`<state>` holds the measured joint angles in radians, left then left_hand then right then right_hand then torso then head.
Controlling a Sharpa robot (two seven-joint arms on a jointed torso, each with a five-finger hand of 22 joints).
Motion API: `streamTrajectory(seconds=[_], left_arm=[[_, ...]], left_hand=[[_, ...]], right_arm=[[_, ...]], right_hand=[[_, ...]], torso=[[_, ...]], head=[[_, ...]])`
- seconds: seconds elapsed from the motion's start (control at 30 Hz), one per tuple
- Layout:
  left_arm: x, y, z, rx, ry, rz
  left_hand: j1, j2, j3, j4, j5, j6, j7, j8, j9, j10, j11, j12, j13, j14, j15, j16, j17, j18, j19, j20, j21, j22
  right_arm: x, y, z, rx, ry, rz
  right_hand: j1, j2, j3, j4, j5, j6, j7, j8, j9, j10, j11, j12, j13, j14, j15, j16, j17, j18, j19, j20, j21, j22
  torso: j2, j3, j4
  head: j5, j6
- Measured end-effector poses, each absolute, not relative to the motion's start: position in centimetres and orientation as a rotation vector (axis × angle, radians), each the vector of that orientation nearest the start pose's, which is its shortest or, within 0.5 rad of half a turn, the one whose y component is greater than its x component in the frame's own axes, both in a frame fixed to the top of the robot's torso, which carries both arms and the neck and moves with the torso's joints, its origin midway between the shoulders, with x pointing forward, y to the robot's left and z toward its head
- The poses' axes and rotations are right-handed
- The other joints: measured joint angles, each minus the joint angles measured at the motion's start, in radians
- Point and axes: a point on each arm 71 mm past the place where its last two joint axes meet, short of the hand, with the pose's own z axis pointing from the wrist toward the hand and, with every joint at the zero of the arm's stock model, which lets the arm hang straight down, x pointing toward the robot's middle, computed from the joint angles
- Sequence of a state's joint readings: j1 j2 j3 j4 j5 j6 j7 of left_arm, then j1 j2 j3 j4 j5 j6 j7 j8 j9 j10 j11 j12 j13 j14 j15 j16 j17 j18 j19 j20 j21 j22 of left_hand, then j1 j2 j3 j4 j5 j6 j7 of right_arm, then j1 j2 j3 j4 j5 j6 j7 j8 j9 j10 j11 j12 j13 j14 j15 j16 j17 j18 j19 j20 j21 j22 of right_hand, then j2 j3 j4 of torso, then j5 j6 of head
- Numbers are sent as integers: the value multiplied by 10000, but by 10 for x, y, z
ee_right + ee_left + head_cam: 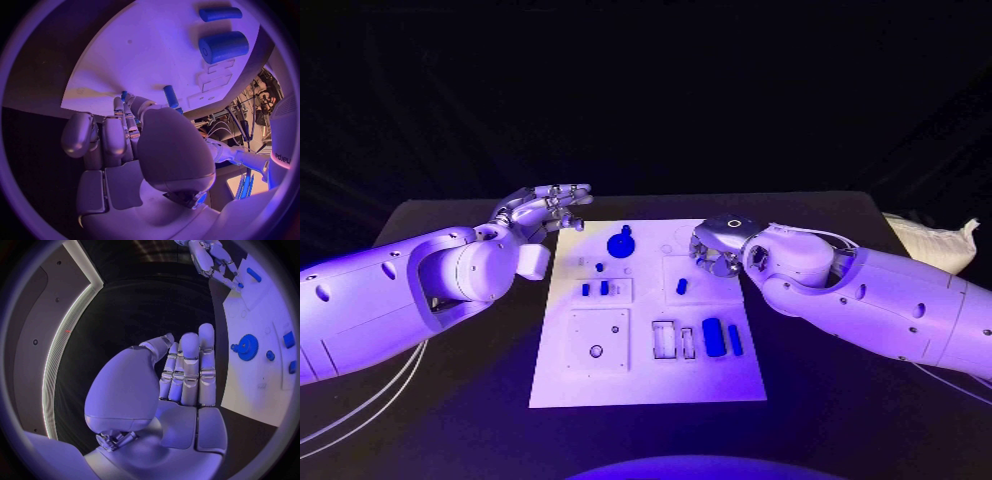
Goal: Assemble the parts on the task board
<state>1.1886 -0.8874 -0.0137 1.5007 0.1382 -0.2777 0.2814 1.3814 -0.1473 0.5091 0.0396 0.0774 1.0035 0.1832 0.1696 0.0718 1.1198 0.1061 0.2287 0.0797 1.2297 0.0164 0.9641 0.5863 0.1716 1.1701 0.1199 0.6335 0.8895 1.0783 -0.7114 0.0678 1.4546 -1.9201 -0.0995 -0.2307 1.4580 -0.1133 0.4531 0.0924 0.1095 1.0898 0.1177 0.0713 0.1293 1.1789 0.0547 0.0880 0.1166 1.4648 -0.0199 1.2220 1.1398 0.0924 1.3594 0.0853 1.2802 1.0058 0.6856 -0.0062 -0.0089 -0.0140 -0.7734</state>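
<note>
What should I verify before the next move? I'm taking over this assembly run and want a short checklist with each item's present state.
1. Left hand free: ok; fingers straight and together, nothing in them, off the task board's left edge.
2. Right hand free: cannot tell; fingers curl above the board, with a small blue piece showing at their tips.
3. Blue gear reachable: ok; it lies uncovered at the board's far end, between the two hands.
4. Blue cylinder and blue bar in place: ok; side by side at the board's near right.
5. Small blue peg clear of the right hand: ok; it sits apart, just nearer than the hand.
</note>
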Motion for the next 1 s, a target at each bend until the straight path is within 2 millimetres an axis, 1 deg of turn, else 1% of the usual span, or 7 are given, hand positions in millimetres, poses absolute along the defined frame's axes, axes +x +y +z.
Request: streamTrajectory(seconds=[0.13, 0.37, 0.47, 0.63, 0.83, 0.9, 1.0], left_arm=[[494, 240, -186, -13609, 14345, -14986], [494, 241, -186, -13600, 14349, -14969], [494, 241, -186, -13595, 14355, -14965], [494, 241, -186, -13588, 14364, -14960], [494, 241, -186, -13579, 14370, -14953], [494, 241, -186, -13576, 14371, -14950], [494, 241, -186, -13569, 14376, -14952]], left_hand=[[0, 0, 0, 0, 0, 0, 0, 0, 0, -13, -11, 0, 0, -1, 0, 0, -3, 0, 0, 0, 0, -3], [0, 0, -27, -28, 0, 0, 0, 0, -9, -15, -10, 0, -1, 0, 1, 0, -17, 0, 0, 0, 0, -16], [0, 0, -27, -27, 0, 0, 0, 0, -8, -15, -10, 0, -1, 1, 2, 0, -17, 0, 0, 0, 0, -16], [0, 0, -27, -27, 0, 0, 0, 0, -8, -16, -9, 0, -2, 2, 2, 0, -30, -1, 0, 0, -36, -29], [0, 0, -27, -27, 0, -1, 0, 0, -8, -16, -9, 0, -2, 4, 4, 0, -30, 0, 0, 0, -36, -28], [0, 0, -39, -16, 0, -1, 0, 0, -8, -16, -9, 0, -2, 5, 5, 0, -29, -1, 0, 0, -36, -28], [0, 0, -53, -1, 0, -1, 0, 0, -8, -16, -9, 0, -2, 18, 17, 0, -29, -1, 0, 0, -36, -28]], right_arm=[[485, -154, -220, -5362, 17025, 3440], [484, -154, -220, -5568, 17042, 3228], [484, -153, -220, -5617, 17023, 3173], [484, -153, -220, -5645, 17011, 3137], [484, -153, -221, -5613, 16979, 3135], [484, -153, -221, -5581, 16948, 3153], [483, -153, -223, -5493, 16845, 3224]], right_hand=[[-1, 1, 0, 1, 3, 33, -32, 0, 0, 0, 1, 1, -26, 0, 0, 0, -18, -1, 13, -13, 0, -11], [-41, -39, 30, -24, -55, 31, -33, -4, 3, 1, 2, 1, -36, 0, 0, 0, -18, 0, 13, -12, 0, -21], [-40, -39, 31, -25, -55, 32, -33, -4, 3, 37, -35, 0, -64, 0, 0, 0, -35, 0, 13, -12, 0, -21], [-92, 12, 59, -54, -62, 110, -36, -5, 9, 90, -21, 1, -62, 0, 1, 0, -48, 0, 13, -12, 0, -36], [-145, 65, 252, -247, -148, 280, -66, 24, 47, 335, -59, -38, -103, 37, -36, 0, -44, -1, 13, -12, 0, -18], [-145, 65, 326, -320, -230, 358, -69, 54, 49, 394, -70, -36, -116, 37, -36, 0, -32, 0, 48, -47, 0, 1], [-168, 87, 390, -395, -323, 457, -34, 54, 75, 463, -2, 16, -115, 37, -36, 0, 0, -1, 49, -48, 0, 41]], torso=[[0, 4, 0], [1, 10, -11], [4, 10, -12], [6, 9, -11], [2, 7, -6], [-1, 6, -6], [-2, 5, -7]], head=[[6, -27], [8, -49], [9, -65], [1, -90], [6, -114], [10, -115], [10, -117]])
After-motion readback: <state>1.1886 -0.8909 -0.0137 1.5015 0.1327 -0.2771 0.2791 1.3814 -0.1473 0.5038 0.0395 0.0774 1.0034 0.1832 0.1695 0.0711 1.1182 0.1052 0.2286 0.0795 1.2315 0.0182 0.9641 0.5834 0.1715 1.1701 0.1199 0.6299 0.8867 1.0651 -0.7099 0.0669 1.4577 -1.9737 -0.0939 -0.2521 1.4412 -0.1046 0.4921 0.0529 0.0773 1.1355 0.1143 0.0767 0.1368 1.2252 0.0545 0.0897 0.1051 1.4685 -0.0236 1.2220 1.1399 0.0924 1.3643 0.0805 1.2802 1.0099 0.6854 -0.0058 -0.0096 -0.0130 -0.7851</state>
